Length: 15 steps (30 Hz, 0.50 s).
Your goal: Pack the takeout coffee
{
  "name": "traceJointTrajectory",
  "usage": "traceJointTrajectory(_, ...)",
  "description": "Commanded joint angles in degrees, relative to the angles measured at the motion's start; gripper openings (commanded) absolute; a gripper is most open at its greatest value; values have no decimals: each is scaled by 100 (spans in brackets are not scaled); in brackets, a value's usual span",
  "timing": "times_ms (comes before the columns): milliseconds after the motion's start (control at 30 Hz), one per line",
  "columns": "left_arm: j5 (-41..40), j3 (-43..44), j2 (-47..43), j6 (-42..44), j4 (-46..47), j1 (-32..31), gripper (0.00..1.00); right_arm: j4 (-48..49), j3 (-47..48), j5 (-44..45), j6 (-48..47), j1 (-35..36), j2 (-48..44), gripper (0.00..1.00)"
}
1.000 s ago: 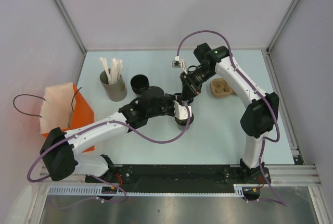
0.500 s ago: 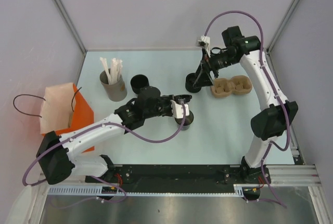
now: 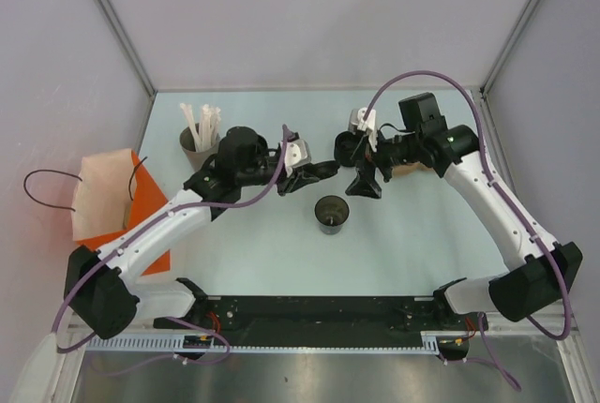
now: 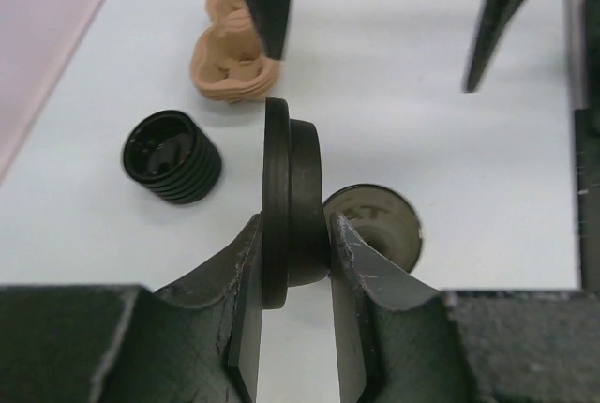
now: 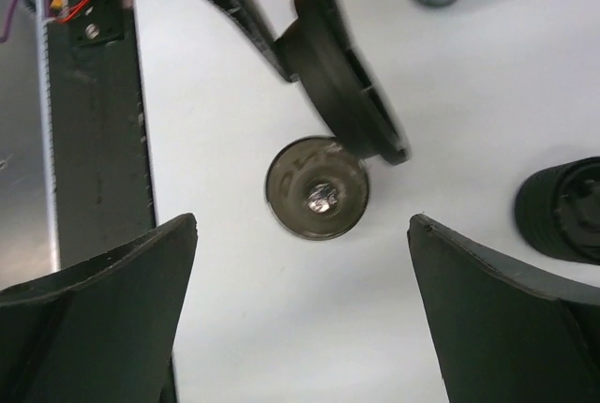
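The takeout coffee's black cup (image 3: 331, 213) stands upright on the table with its mouth uncovered. It also shows in the left wrist view as the cup (image 4: 375, 225) and in the right wrist view as the cup (image 5: 317, 199). Its round black lid (image 4: 291, 187) is off the cup and held edge-on. My left gripper (image 3: 323, 171) is shut on that lid, above and just behind the cup. My right gripper (image 3: 364, 176) hangs to the cup's right, tips pointing more sideways than down. Its jaws stand wide open and empty (image 5: 302, 220), over bare table just short of the cup.
A ribbed black stack (image 4: 172, 156) and a tan pulp cup carrier (image 4: 230, 47) sit behind the cup to the right. The grey cup of white straws (image 3: 197, 136) stands at the back left. An orange bag (image 3: 122, 201) lies at the left table edge.
My left gripper has come up and back off the cup with the lid in it. My right gripper has opened wide and moved a little up and to the right.
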Motion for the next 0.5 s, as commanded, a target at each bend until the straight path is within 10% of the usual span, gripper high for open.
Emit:
traceJointTrajectory(0,1732,80,-245,-1084,496,269,31,1775,-269,204,716,16,-439,100)
traceJointTrajectory(467,3255,-386,-421,-2886,2173,656,31,1900,-515,-1113,875,-10,-493,97)
